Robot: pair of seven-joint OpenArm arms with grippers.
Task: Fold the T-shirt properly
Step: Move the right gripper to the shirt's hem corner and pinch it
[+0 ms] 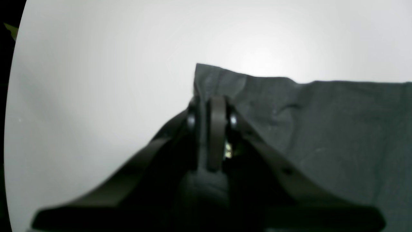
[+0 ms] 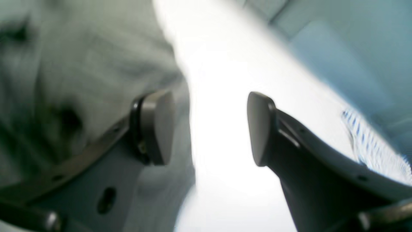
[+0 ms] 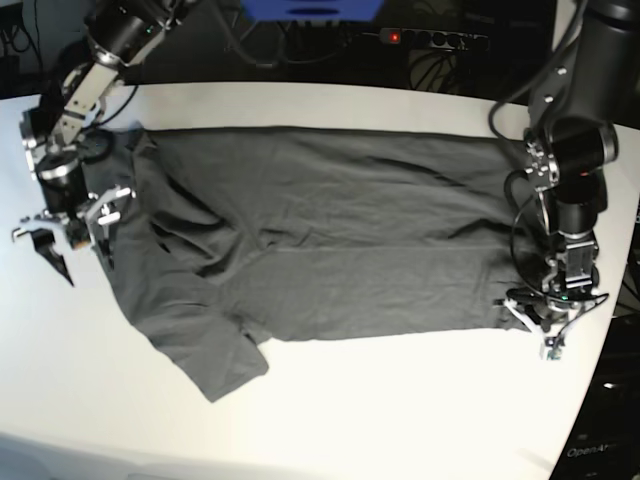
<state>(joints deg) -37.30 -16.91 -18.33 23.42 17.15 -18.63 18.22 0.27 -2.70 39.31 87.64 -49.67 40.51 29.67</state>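
Observation:
The dark charcoal T-shirt (image 3: 330, 240) lies spread and wrinkled across the white table (image 3: 400, 400), with one sleeve folded over at the front left. My left gripper (image 3: 530, 318) sits at the shirt's front right corner. In the left wrist view the left gripper (image 1: 210, 112) is shut, with a fold of the shirt (image 1: 338, 129) pinched between its fingers. My right gripper (image 3: 72, 232) is open at the shirt's left edge. In the blurred right wrist view the right gripper (image 2: 207, 129) is open, one finger over the shirt (image 2: 64, 64) and the other over bare table.
A power strip (image 3: 430, 38) and a blue object (image 3: 312, 8) lie behind the table's far edge. A blue-and-white striped thing (image 2: 370, 141) shows beyond the table in the right wrist view. The table edge curves close to the left gripper.

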